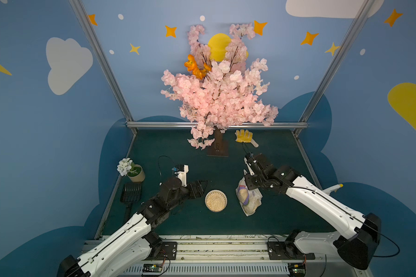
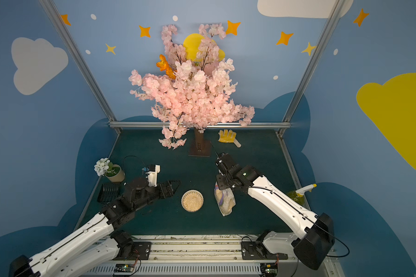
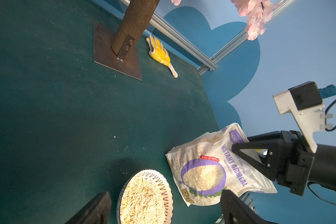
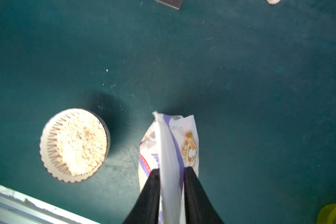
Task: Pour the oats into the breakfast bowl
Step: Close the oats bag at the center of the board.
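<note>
Green bench (image 1: 168,146): right tool (image 4: 172,170) pinches top of oats bag (image 4: 169,139) beside filled breakfast bowl (image 1: 216,201); left tool (image 1: 203,187) spread; thin pinch may slip, spilling.

Overhead and close wrist views share the bowl (image 1: 216,201).

Breakfast bowl (image 4: 50,145) sits right in front of your left claw (image 1: 203,188), oats bag (image 1: 250,201) and right claw (image 4: 172,170) just past it; bare table (image 1: 178,156) off toward the tree base (image 1: 217,150).

Dim; fisheye-bent edges; right wrist view blurred
</note>
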Available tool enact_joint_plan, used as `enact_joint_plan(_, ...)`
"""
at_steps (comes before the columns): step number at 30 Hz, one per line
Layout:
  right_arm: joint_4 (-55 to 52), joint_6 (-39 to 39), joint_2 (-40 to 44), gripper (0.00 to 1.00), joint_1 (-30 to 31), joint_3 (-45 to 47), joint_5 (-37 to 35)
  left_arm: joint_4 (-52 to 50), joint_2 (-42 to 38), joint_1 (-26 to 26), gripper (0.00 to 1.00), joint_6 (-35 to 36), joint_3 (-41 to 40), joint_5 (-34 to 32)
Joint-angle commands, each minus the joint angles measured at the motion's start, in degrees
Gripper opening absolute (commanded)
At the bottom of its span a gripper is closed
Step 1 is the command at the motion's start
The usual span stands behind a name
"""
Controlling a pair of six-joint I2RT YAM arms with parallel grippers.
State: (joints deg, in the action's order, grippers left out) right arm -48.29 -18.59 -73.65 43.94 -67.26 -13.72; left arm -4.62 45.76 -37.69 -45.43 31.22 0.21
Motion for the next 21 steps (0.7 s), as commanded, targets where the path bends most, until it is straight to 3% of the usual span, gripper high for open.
enact_joint_plan(1, 0.35, 0.66, -1.25, 0.00, -0.32, -2.93, -0.85, 0.40, -0.32, -0.19, 0.93, 0.37, -0.64, -0.52)
enact_joint_plan(10, 2.35, -0.24, -0.61, 0.00, -0.52, -2.24, -0.90, 0.15, -0.23, -0.19, 0.92, 0.69, -0.68, -0.56)
enact_joint_plan(11, 2.47, -0.21, -0.62, 0.04, -0.60, -2.22, -0.61, 0.11, -0.23, -0.19, 0.93, 0.71, -0.71, -0.59)
enact_joint_plan(12, 2.62, -0.17, -0.72, 0.20, -0.63, -2.27, -0.51, 0.14, -0.23, -0.19, 0.93, 0.81, -0.79, -0.56)
enact_joint_plan(15, 2.89, 0.17, -1.66, 0.45, -0.84, -2.80, -0.50, 0.26, -0.22, -0.24, 0.93, 0.85, -0.85, -0.63)
enact_joint_plan(17, 2.51, 1.30, -2.03, 0.50, -0.97, -3.67, -0.12, -0.10, -0.40, -0.22, 0.93, 1.60, -0.74, -0.92)
enact_joint_plan(21, 5.22, 4.05, 1.87, 0.71, -1.16, -3.48, 0.01, -2.05, -1.54, 0.21, 0.97, 6.92, 0.52, -2.61)
